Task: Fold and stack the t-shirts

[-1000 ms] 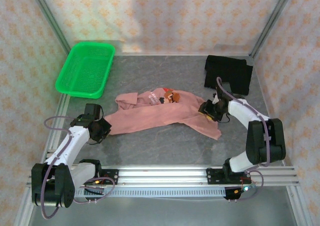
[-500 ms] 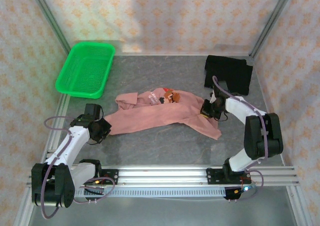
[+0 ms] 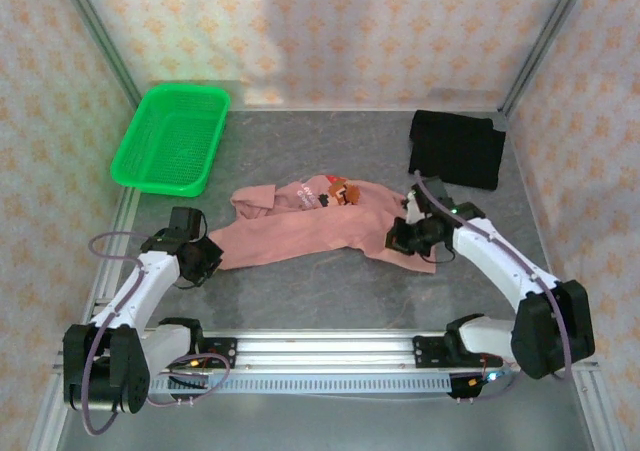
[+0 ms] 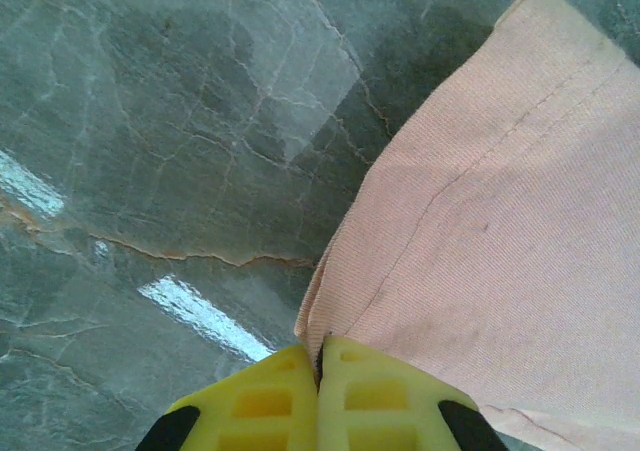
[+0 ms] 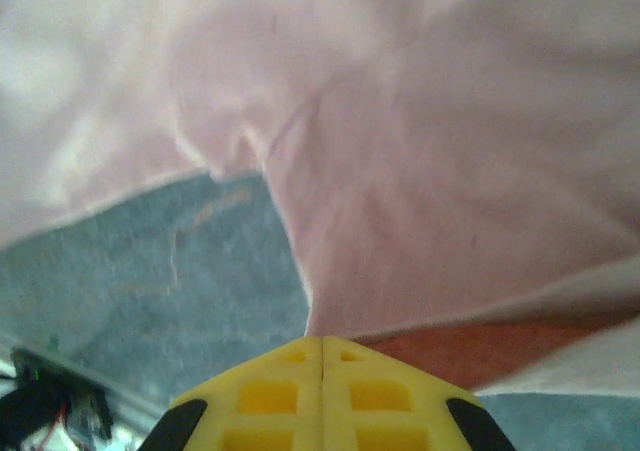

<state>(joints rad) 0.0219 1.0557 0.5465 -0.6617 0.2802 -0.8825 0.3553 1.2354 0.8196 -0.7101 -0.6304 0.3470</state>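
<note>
Cloth: ribbed salmon t-shirt (image 3: 310, 229), crumpled | left gripper (image 4: 320, 349), right gripper (image 5: 322, 343) clamped on it

In my left wrist view the pink shirt (image 4: 480, 221) is running off the right and lower edges. The bit of hem I am pinching is hiding between the shut pads of my left gripper (image 4: 320, 349). My right wrist view is blurring. The shirt's folds are smearing together above my right gripper (image 5: 322, 343), and a dark thing (image 5: 45, 406) below the shirt's left side is smudging beyond telling. From above, the shirt's printed graphic (image 3: 338, 193) is showing too small to read.
</note>
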